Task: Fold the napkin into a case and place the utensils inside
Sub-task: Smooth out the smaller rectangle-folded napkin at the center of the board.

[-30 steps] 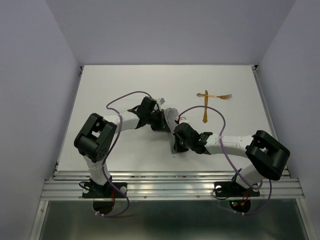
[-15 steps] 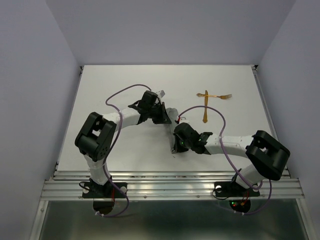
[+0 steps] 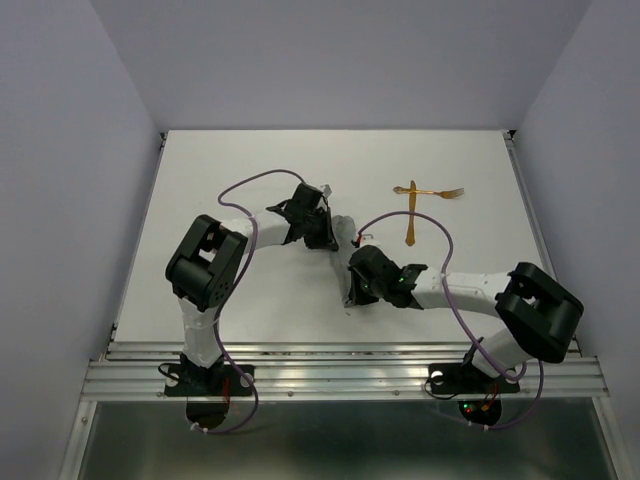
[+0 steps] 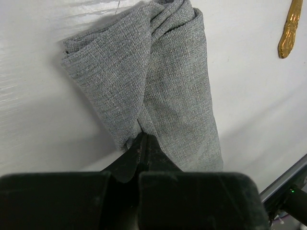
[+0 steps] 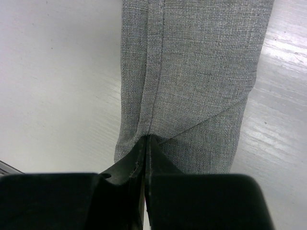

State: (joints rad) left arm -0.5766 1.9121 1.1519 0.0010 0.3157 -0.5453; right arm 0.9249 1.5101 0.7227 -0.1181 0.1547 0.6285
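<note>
Since the left gripper (image 4: 144, 142), clamped on the plain grey soft cloth napkin (image 4: 177, 91) at overhead centre, has edged away from the right gripper (image 5: 146, 143) pinching its other end, folding seems unfinished; thin golden utensils (image 3: 425, 195) lie upper right, outside.

The surface (image 3: 250, 160) is white and glossy, streaked with glare. Near its middle lies the grey napkin (image 4: 168, 96), folded into a narrow oblong strip, flat and hemmed at one end, bunched in loose folds at the other. Out toward one o'clock from it, well apart, the two golden utensils (image 3: 412, 192) lie crossed. The fork (image 3: 442, 192) runs nine-to-three, tines at three. The other piece (image 3: 411, 222) runs twelve-to-six across the fork's handle end.
</note>
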